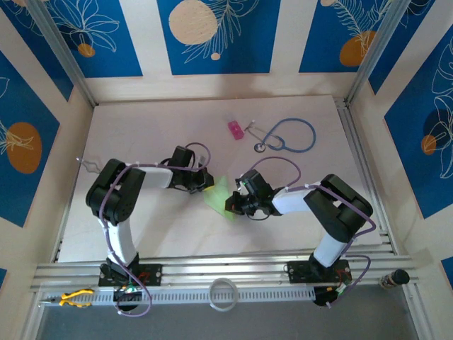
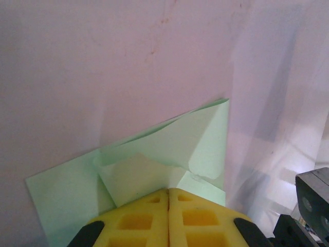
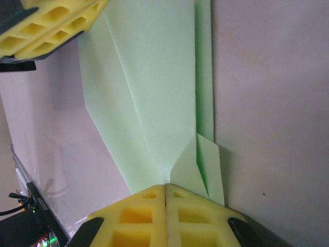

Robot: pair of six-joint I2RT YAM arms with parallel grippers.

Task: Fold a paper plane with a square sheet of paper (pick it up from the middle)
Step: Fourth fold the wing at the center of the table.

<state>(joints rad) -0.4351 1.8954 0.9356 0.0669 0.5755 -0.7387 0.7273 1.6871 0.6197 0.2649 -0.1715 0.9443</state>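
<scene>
The light-green square sheet of paper [image 1: 220, 193], folded into overlapping flaps with long creases, sits mid-table between both grippers. My left gripper [image 1: 206, 181] is at its upper-left end. In the left wrist view the yellow fingers meet at the gripper [image 2: 169, 190], shut on a raised flap of the paper [image 2: 169, 144]. My right gripper [image 1: 233, 205] is at the lower-right end. Its pads close at the gripper [image 3: 165, 185], pinching the point where the paper's [image 3: 154, 92] creases converge. The left fingers [image 3: 51, 20] show at that view's top left corner.
A small pink block [image 1: 235, 130] and a blue stethoscope [image 1: 290, 134] lie at the back of the table. Patterned walls enclose the table on three sides. A metal rail [image 1: 226, 268] runs along the front, with a white ring [image 1: 224, 293] and a yellow tool [image 1: 74, 298] below it.
</scene>
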